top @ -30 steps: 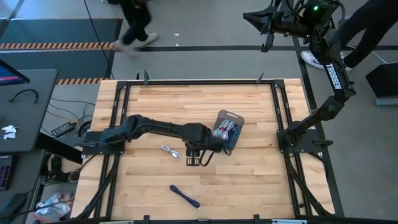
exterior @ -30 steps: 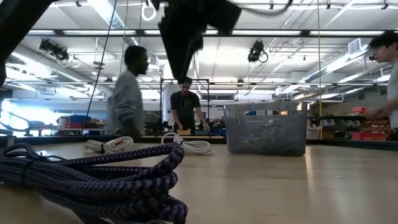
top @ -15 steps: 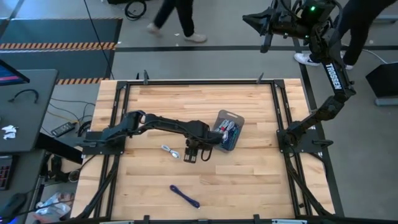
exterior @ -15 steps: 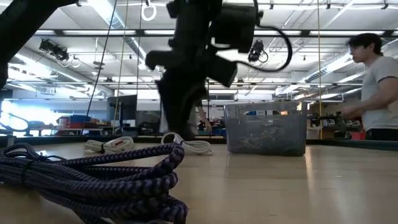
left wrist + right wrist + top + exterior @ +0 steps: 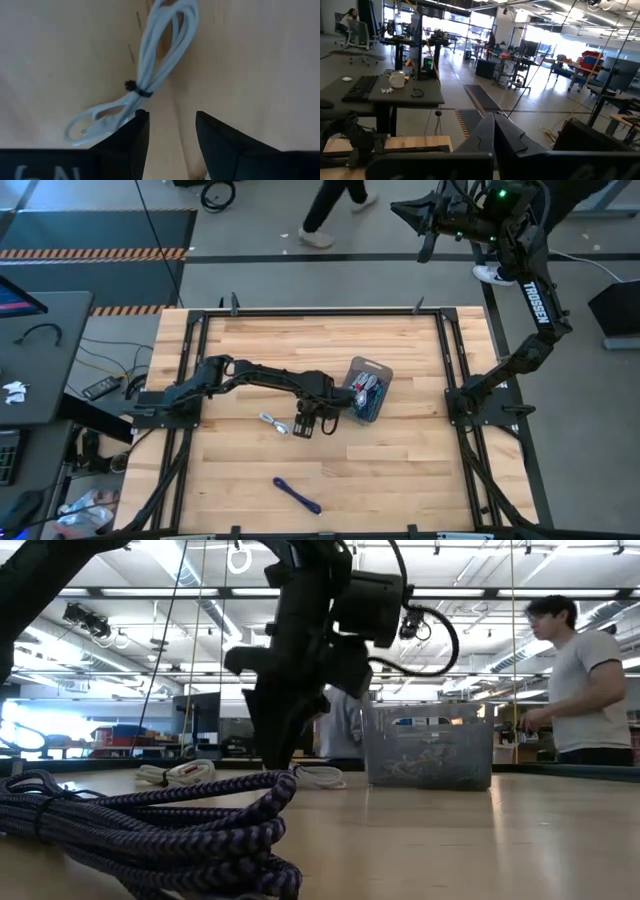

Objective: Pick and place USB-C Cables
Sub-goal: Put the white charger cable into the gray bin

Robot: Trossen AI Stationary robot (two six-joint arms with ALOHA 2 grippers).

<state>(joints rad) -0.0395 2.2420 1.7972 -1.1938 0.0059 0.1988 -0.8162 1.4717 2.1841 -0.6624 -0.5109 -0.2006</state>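
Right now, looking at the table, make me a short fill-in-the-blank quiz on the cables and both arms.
1. The left gripper hangs over a ____ cable, jaws open.
2. Cables already lie in the grey ____.
3. A dark blue-purple cable lies alone near the table's ____ edge.
4. The right gripper is raised off the table with jaws ____.

Missing words: white; tray; front; shut

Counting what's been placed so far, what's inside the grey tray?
The grey tray holds several coiled cables, teal and white among them. Overlap hides the exact count.

Matt wood-plank table, braided purple cable (woven sheath)
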